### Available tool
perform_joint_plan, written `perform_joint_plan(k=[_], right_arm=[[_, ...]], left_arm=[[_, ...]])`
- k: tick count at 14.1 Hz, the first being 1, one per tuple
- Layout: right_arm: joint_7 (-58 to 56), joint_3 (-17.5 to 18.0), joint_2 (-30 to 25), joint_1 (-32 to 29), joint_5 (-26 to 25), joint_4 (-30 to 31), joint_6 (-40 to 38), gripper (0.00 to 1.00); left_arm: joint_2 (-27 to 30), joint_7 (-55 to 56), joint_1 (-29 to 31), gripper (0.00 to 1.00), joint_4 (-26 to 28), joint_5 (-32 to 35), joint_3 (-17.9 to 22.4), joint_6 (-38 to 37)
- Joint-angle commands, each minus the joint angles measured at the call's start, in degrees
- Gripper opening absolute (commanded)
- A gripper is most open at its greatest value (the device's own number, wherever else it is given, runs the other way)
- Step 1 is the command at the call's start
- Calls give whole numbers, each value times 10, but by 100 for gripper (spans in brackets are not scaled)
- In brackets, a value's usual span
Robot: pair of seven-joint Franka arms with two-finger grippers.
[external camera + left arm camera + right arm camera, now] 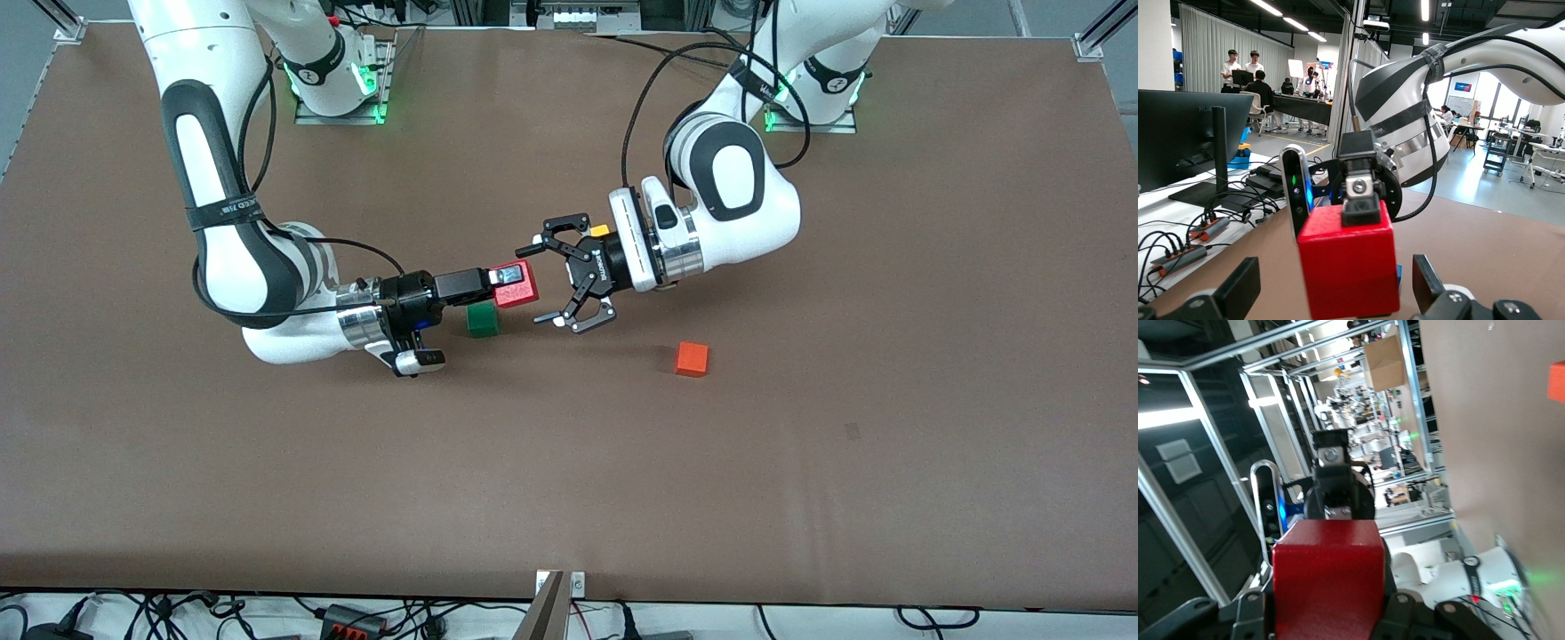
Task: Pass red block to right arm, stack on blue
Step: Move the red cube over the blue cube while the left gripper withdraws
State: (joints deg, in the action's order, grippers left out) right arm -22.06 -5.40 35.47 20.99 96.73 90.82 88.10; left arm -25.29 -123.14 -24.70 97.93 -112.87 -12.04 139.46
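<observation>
My right gripper (508, 283) was clenched on the red block (516, 284), holding it up in the air over the table (889, 444), far above the level of the green cube (484, 319) that sat on the brown surface. The arm reached in from its base at the right arm's end, its hand high and nearly level. In the left wrist view the red block (1348, 260) filled the middle of the picture with one finger (1359, 193) of the right gripper pressed on top of it; in the right wrist view the same block (1328, 577) showed close up.

Just beside the block, toward the left arm's end, my left gripper (548, 277) hung in the air with its fingers spread wide, released, holding nothing and not touching the block.

An orange cube (692, 358) lay on the table nearer to the front camera than the left gripper, well apart from the green cube. A sliver of deep blue (425, 324) showed under my right wrist; I could not tell what it was.
</observation>
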Motion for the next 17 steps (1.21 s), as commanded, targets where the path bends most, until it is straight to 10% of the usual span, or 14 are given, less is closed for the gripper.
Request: perform_joint_plan(k=[1, 5, 9, 13, 17], right_arm=[[13, -11, 0, -4, -58, -40, 2, 0], [43, -44, -1, -3, -189, -88, 1, 0], [52, -59, -22, 1, -463, -112, 7, 0], [61, -59, -32, 1, -739, -102, 9, 0], [62, -66, -61, 1, -870, -44, 28, 0]], left_arm=[[11, -32, 27, 100, 7, 5, -6, -4], [8, -18, 108, 100, 19, 110, -6, -141], [8, 60, 185, 100, 16, 304, -4, -254], [12, 124, 204, 100, 11, 438, -3, -276], [13, 247, 204, 100, -3, 625, -4, -280]])
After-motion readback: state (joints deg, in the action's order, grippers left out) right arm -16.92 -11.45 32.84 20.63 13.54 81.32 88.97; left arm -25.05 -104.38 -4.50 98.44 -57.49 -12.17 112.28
